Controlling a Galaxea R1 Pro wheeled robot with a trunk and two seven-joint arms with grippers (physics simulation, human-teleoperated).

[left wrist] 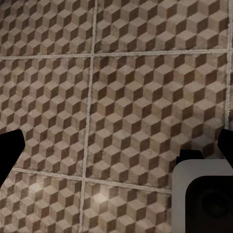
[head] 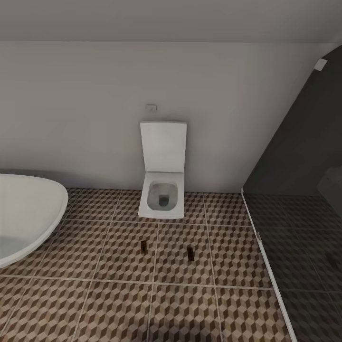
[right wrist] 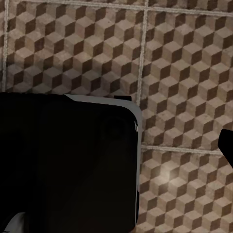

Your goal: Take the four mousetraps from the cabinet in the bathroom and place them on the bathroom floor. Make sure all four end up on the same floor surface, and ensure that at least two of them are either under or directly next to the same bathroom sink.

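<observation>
Two mousetraps (head: 142,245) (head: 190,253) lie apart on the bathroom floor (head: 118,294) before the toilet (head: 162,199). Left end effector (left wrist: 116,150) hangs spread wide above bare tiles. Right end effector's state cannot be told.

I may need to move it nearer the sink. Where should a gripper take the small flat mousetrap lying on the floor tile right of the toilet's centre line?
Probably from straight above, fingers closing across the narrow width of the small flat dark brown mousetrap. It lies flat on the cube-patterned tile floor, long axis pointing toward the white toilet, so only its side edges offer purchase. Its metal parts are too small to make out.
</observation>
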